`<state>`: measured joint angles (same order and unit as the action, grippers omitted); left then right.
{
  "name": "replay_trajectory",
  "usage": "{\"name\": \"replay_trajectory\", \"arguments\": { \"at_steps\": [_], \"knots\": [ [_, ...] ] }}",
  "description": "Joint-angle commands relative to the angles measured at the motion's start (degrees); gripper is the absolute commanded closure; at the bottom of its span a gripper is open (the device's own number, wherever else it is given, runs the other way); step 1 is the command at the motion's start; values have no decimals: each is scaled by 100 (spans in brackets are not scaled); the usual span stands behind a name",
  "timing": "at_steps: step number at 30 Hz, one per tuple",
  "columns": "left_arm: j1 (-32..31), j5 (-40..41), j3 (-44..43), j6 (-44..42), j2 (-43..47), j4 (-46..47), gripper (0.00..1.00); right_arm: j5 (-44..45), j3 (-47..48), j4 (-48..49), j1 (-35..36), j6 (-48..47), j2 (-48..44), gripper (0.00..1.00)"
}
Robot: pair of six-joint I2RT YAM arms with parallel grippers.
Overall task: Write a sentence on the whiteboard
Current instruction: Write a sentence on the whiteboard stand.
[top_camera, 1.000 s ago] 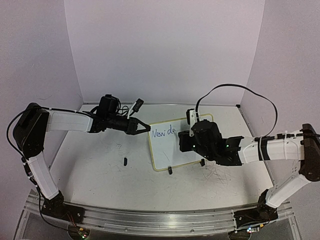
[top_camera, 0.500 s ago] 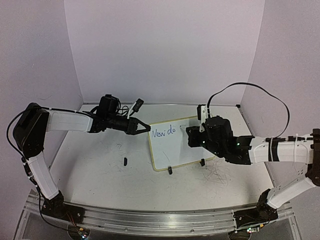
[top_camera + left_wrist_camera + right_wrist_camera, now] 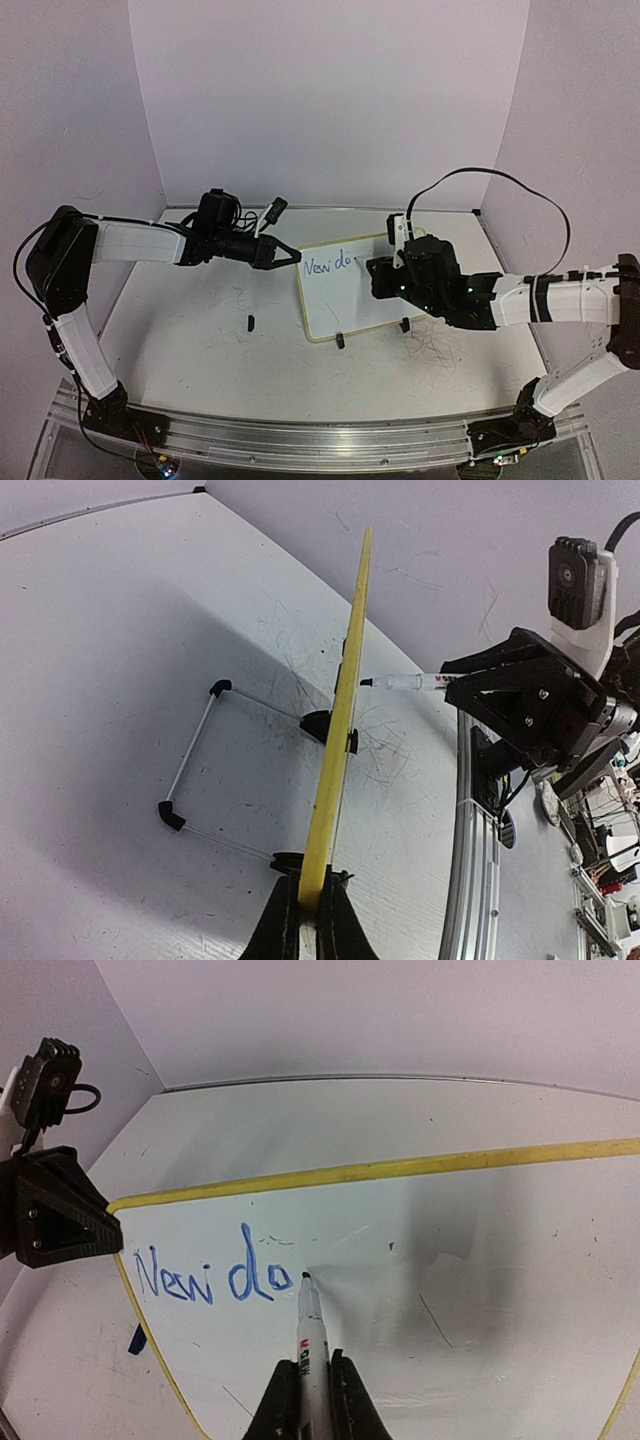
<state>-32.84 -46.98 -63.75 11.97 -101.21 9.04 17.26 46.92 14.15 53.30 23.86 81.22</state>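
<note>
Your left gripper (image 3: 305, 915) is clamped on the whiteboard (image 3: 350, 305) by its yellow edge. The board stands tilted on its feet mid-table. Your right gripper (image 3: 306, 1390) is closed on a marker (image 3: 308, 1335), tip touching the board just right of the writing. The sentence (image 3: 212, 1278) reads "New do" in blue. The marker barrel has red and black print, too small to read. A black piece (image 3: 250, 322) lies on the table (image 3: 190, 330), left of the board.

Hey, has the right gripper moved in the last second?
Yes. The right gripper with its marker has shifted slightly right along the whiteboard, away from the blue writing.
</note>
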Motion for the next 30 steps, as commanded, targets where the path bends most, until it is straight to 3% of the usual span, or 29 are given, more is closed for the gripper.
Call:
{"name": "replay_trajectory", "arguments": {
  "at_steps": [1, 30],
  "knots": [
    [1, 59, -33, -52, -57, -368, 100, 86, 193, 237, 14, -59, 69, 100],
    [6, 62, -24, -54, -57, -365, 100, 205, 88, 38, 93, 46, 117, 100]
  ]
}}
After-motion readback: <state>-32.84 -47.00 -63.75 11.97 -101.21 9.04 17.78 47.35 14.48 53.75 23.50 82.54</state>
